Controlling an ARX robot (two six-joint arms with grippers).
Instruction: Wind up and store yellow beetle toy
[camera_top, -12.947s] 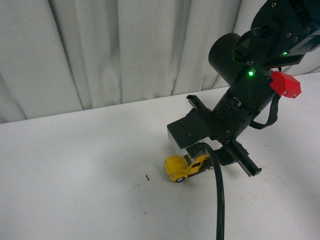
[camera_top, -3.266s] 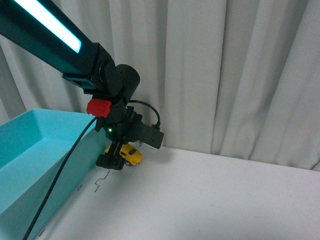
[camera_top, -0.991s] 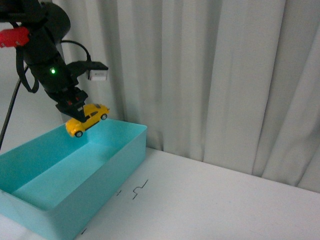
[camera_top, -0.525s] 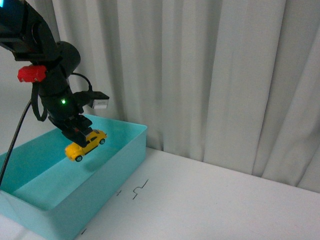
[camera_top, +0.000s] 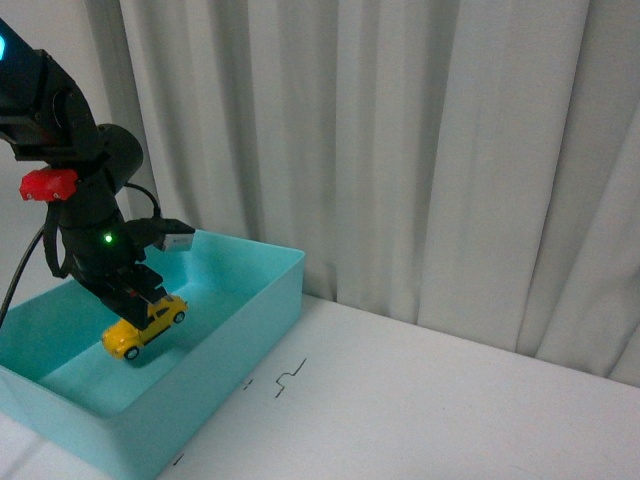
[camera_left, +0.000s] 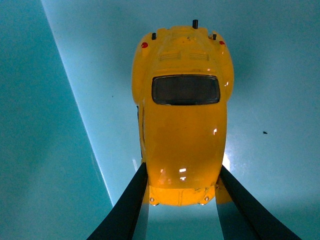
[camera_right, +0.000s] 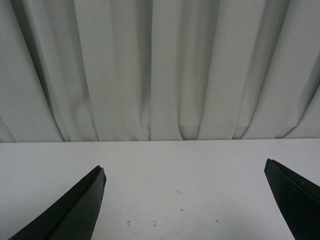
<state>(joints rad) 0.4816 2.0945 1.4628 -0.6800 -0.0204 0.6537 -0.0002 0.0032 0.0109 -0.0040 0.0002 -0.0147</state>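
The bin (camera_top: 235, 350) sat at the left of the surface (camera_top: 430, 410), close before the curtain (camera_top: 400, 150) that ran behind everything. Low inside the bin was the beetle toy (camera_top: 143, 325), clasped between the fingers (camera_left: 127, 210) of the left gripper (camera_top: 140, 295) — the arm reaching down from above. The right gripper (camera_right: 185, 200) hung over the surface, facing the curtain — its fingers well apart.

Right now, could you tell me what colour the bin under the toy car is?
The bin is turquoise, clearest in the front view.
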